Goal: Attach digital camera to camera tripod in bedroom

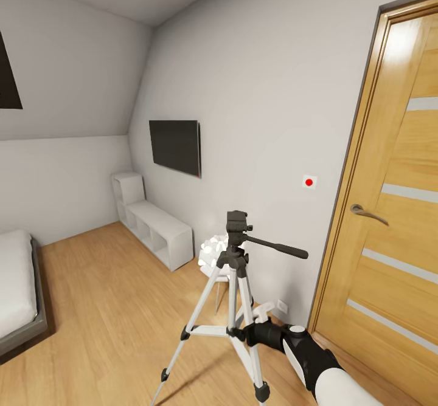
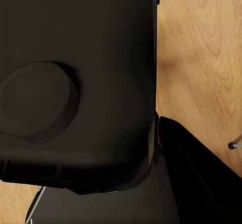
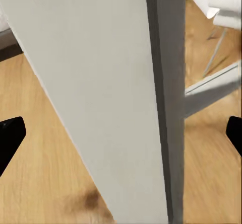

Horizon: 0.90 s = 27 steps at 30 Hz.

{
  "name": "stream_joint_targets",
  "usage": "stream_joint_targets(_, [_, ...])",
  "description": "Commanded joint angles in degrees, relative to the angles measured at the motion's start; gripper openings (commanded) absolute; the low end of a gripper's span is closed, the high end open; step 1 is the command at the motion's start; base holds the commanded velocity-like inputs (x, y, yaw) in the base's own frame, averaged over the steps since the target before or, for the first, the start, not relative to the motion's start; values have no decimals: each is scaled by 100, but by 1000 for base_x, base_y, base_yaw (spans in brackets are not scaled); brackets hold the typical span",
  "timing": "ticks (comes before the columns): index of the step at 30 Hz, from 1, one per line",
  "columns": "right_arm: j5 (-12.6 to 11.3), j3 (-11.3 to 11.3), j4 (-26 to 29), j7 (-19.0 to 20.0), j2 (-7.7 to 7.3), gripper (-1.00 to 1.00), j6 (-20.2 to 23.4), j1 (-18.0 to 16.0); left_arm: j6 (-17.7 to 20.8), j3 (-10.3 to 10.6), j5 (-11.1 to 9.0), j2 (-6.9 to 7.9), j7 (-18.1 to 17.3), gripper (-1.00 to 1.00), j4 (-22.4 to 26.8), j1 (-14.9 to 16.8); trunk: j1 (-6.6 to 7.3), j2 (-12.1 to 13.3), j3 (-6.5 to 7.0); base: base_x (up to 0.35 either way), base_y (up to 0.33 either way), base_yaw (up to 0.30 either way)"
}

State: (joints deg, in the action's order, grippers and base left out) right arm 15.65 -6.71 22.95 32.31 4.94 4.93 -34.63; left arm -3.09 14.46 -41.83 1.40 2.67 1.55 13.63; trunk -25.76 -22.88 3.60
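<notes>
Bedroom, light wood floor (image 1: 109,309), grey-white walls, wooden door (image 1: 395,211). Silver-legged camera tripod with black head (image 1: 234,284) stands before door. Right hand (image 3: 121,133) spread wide around tripod leg. Black chunky digital camera (image 2: 75,83) fills left wrist view; left hand's grip cannot tell.

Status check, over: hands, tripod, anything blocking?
Right hand open, a camera tripod leg between its fingers. Left hand state unclear; black body with knurled disc up close. Tripod head bare. Shut wooden door alongside.
</notes>
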Motion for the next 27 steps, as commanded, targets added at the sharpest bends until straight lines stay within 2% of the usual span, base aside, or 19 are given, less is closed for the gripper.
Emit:
stream_joint_targets(1, [27, -49, 10, -64, 7, 100, 19, 0, -8, 50, -35, 0, 14, -100, 4, 0, -2, -4, -3, 0, 0, 0])
stream_joint_targets(5, [26, -47, 12, -269, 7, 100, -15, 0, -8, 46, -45, 0, 14, -100, 3, 0, -2, -4, -3, 0, 0, 0])
stream_joint_targets(11, [26, -44, 35, -374, 4, 100, -62, 0, -8, 41, -60, 0, 17, -100, 3, 0, -2, -4, -3, 0, 0, 0])
stream_joint_targets(27, [26, -32, 52, -401, -7, 100, -106, 0, -5, 13, -81, -6, 26, -100, 3, 0, -2, -4, -3, 0, 0, 0])
